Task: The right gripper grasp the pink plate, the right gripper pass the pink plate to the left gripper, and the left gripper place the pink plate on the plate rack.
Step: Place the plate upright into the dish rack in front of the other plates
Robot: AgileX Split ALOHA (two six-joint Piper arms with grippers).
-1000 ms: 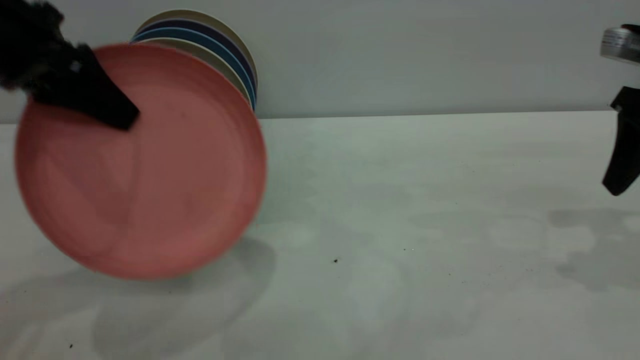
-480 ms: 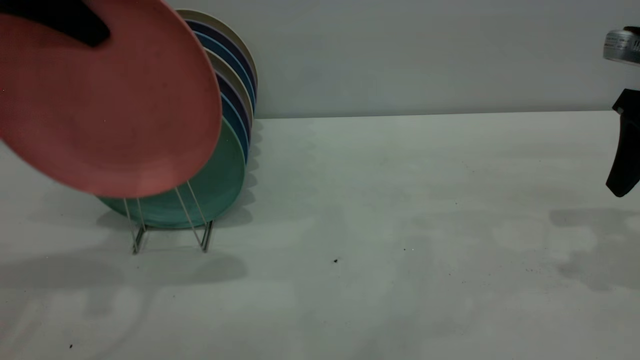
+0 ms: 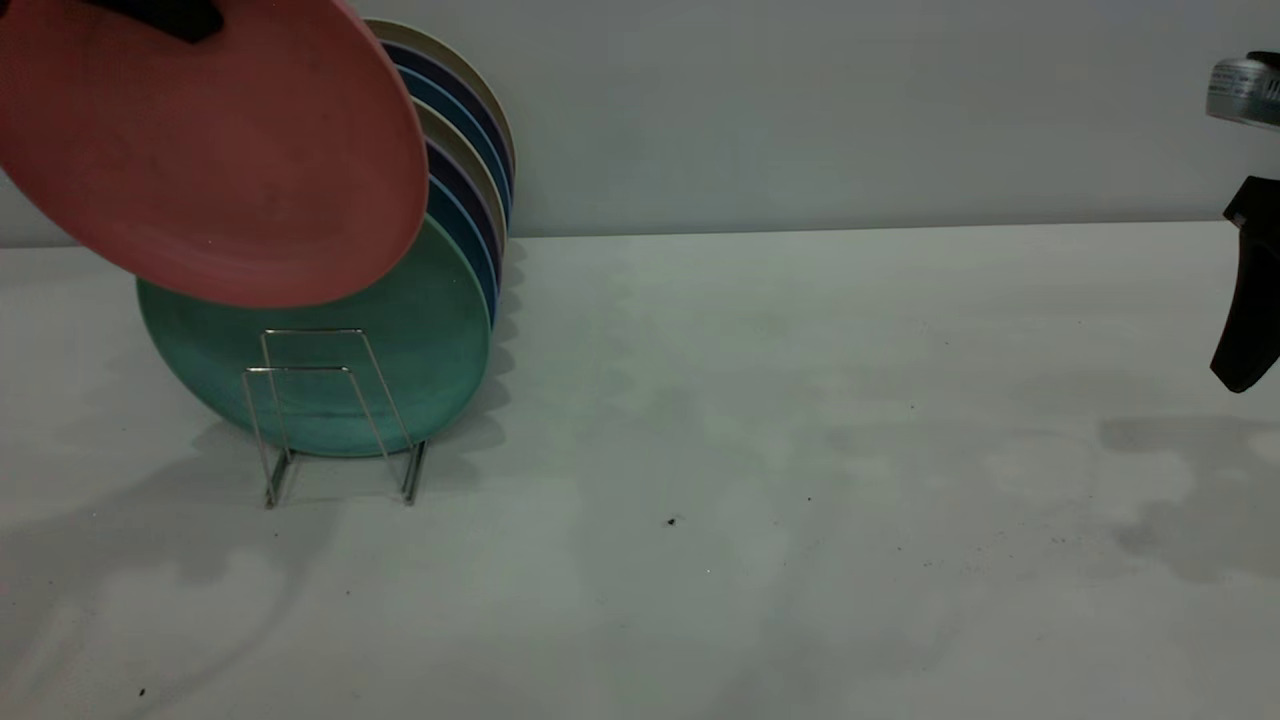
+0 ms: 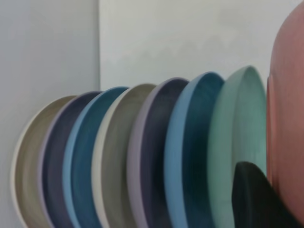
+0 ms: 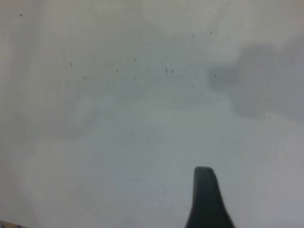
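I see only one dark tip of the left pincer [image 3: 165, 17]; the frame edge cuts the rest. The pink plate [image 3: 215, 150] hides the green plate's [image 3: 330, 350] top. The right pincer [image 3: 1245, 300] is cut too.

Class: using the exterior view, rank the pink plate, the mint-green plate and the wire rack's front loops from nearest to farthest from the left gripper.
1. Pink plate: held by the left gripper, top left.
2. Mint-green plate: directly behind and below, frontmost in the rack.
3. Rack's front loops: lowest, on the table.
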